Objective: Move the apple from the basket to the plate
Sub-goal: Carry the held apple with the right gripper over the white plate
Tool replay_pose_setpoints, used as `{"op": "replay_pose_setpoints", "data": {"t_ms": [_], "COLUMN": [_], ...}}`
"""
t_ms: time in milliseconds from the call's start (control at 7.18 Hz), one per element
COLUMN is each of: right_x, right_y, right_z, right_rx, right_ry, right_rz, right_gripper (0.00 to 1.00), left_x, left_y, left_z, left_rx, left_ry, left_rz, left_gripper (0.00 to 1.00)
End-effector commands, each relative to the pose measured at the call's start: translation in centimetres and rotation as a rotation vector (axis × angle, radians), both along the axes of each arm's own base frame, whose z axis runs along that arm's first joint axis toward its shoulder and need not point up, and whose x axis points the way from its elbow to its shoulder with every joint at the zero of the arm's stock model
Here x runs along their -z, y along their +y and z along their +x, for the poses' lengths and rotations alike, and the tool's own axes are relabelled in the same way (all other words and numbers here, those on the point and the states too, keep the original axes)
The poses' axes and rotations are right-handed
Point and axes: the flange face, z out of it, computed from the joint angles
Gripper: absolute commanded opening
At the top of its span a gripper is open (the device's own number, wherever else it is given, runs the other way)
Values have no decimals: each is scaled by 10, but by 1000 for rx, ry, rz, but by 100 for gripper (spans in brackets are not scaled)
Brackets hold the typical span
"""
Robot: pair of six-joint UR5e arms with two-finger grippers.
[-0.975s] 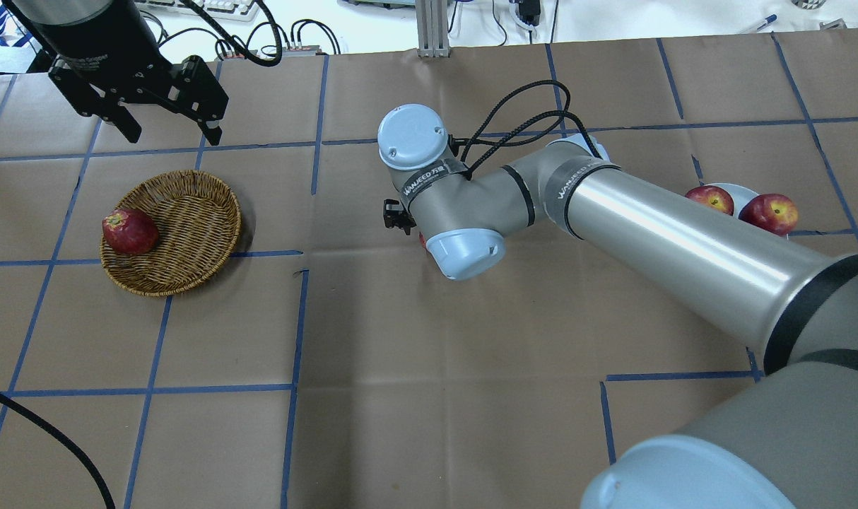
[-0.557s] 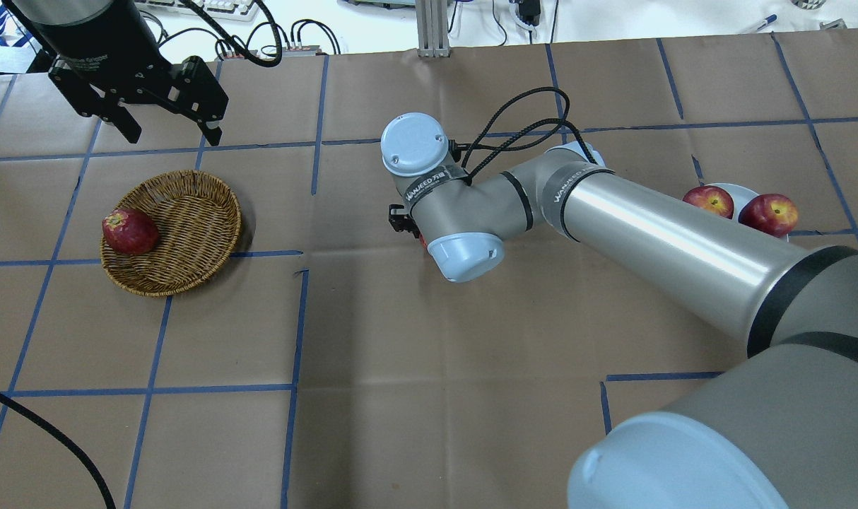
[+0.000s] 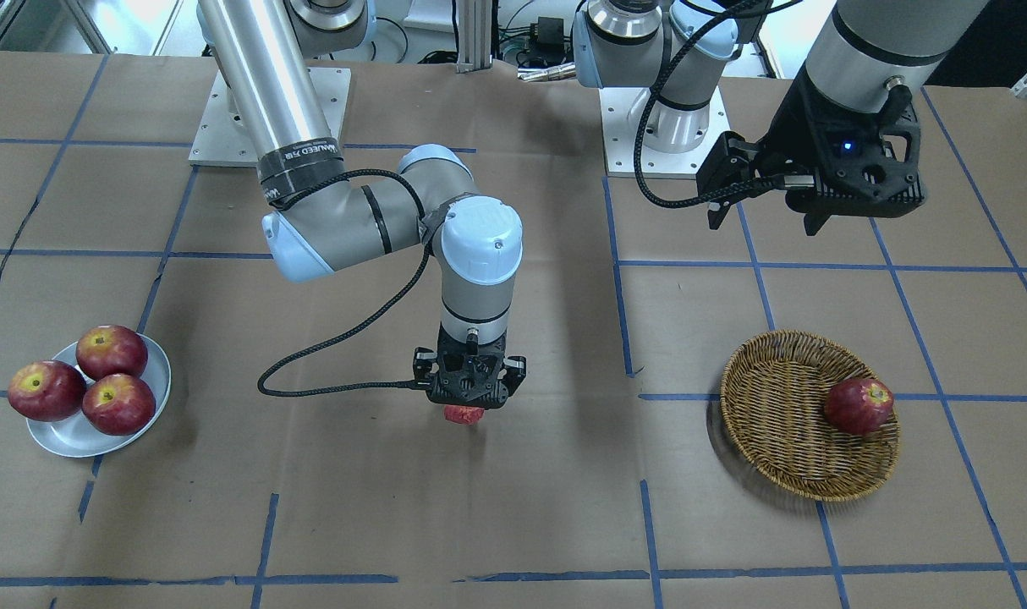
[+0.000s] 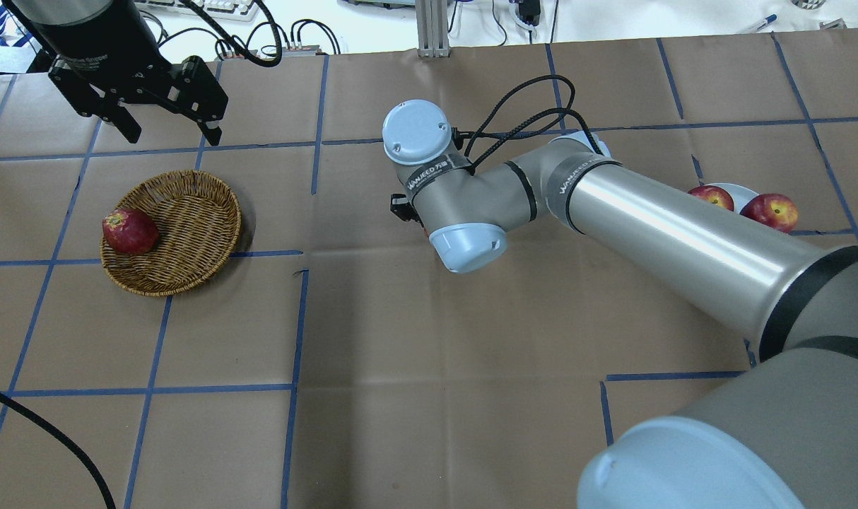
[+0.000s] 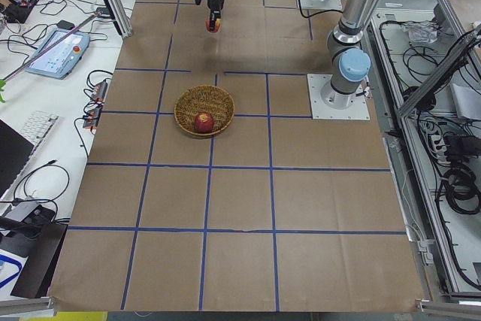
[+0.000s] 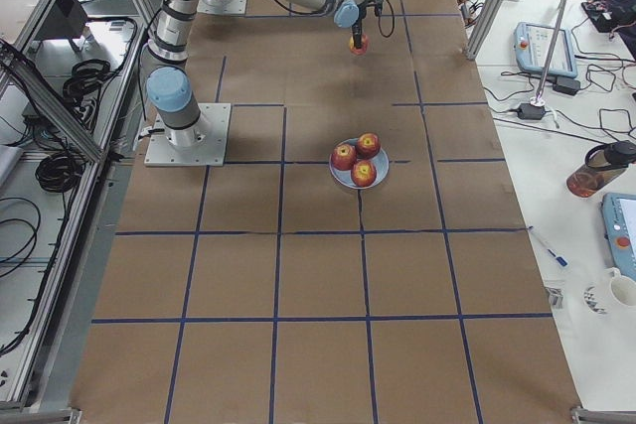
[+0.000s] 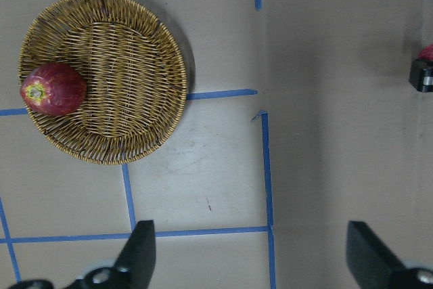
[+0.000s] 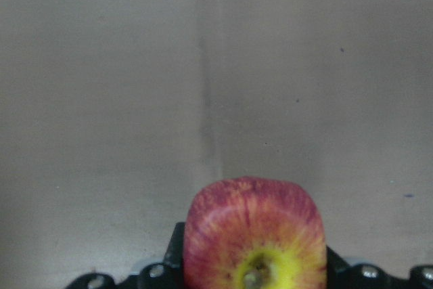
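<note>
Judged mid-carry: out of the basket (image 3: 767,423), not yet at the plate (image 3: 67,446). Clamped in the right gripper (image 3: 465,408): the apple (image 8: 254,235), pinched by its flanks, streaked red and yellow, wide yellow stem patch turned toward the wrist camera. Hanging above the brown-paper table (image 3: 513,524) near its middle, well apart from both basket and plate, apparently clear of the paper.

Next move, by estimate: carry toward the plate at the robot's right end. Crowded there: three red apples (image 3: 111,350) covering most of it, bare plate showing only on the side far from the robot's base. Calls for a low, slow descent onto that bare part, or into the hollow between neighbours, then a gentle release. Otherwise likely to roll off the shallow rim or nudge a neighbour off.

Right arm (image 3: 264,85) reached out from its base toward mid-table, elbow folded, last wrist link vertical, gripper pointing straight down.

Left arm (image 3: 869,42) held high on the robot's left, close to the basket. Left gripper (image 4: 171,131) spread wide, holding nothing, aimed down at the table. In the basket, one dark red apple (image 3: 858,405), resting against the rim on the side farthest from the plate.
</note>
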Motion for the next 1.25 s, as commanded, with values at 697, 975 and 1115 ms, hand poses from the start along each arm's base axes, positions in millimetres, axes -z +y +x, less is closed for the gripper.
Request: {"op": "replay_pose_setpoints", "data": {"t_ms": [697, 975, 1115], "right_x": [-150, -120, -103], "right_y": [-29, -19, -14], "right_z": [-363, -431, -454], "right_rx": [-139, -160, -160], "right_ry": [102, 39, 6], "right_rz": [149, 189, 191], "right_gripper": [51, 51, 51], "left_x": [4, 3, 3], "left_y": [4, 5, 5], "left_z": [0, 0, 0], "left_rx": [-2, 0, 0], "left_ry": [0, 0, 0], "left_rz": [8, 7, 7], "left_gripper": [99, 99, 99]}}
